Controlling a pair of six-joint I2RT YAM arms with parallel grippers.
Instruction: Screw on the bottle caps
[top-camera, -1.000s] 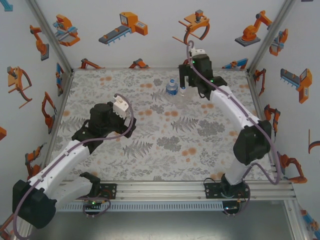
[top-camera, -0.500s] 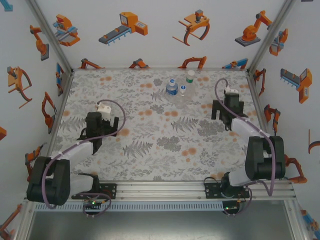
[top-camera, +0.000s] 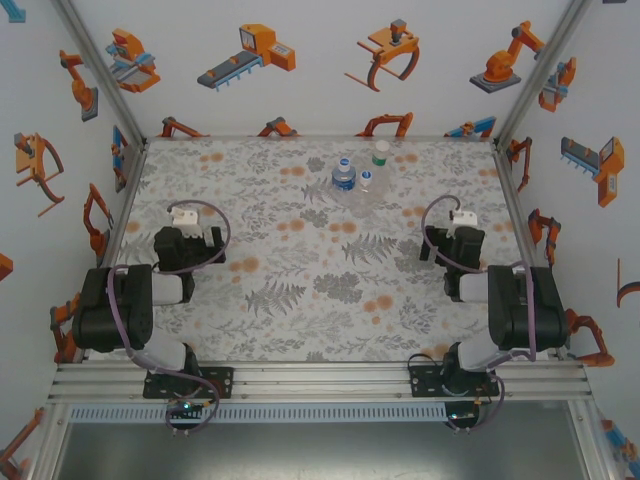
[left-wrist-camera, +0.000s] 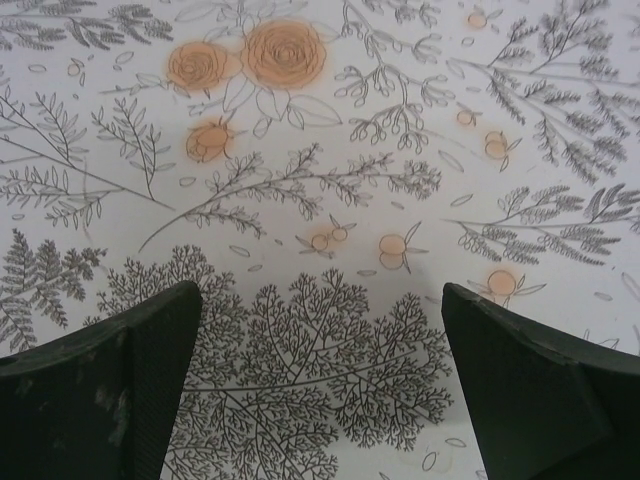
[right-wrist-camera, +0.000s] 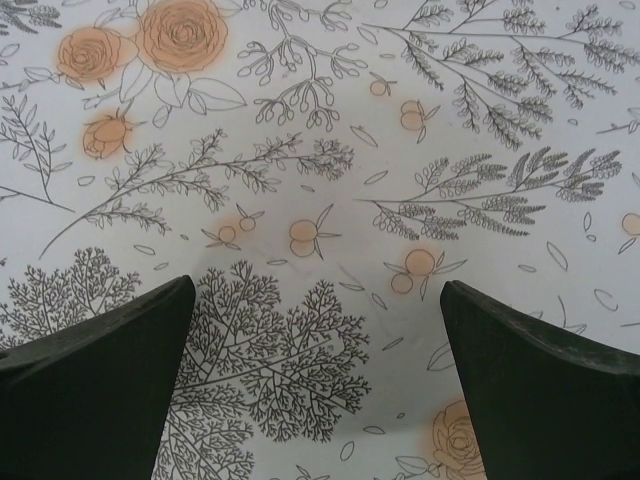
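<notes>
The bottles (top-camera: 364, 170) stand close together at the far middle of the flower-patterned surface (top-camera: 300, 300): a blue-labelled bottle (top-camera: 343, 177), a small clear bottle (top-camera: 366, 182) just beside it, and a green-and-white-labelled bottle (top-camera: 381, 153) just behind. Each seems to carry a cap, though they are too small to be sure. The left arm (top-camera: 115, 305) and right arm (top-camera: 520, 305) sit folded near their bases, well apart from the bottles, both sets of jaws spread wide over bare surface and holding nothing.
</notes>
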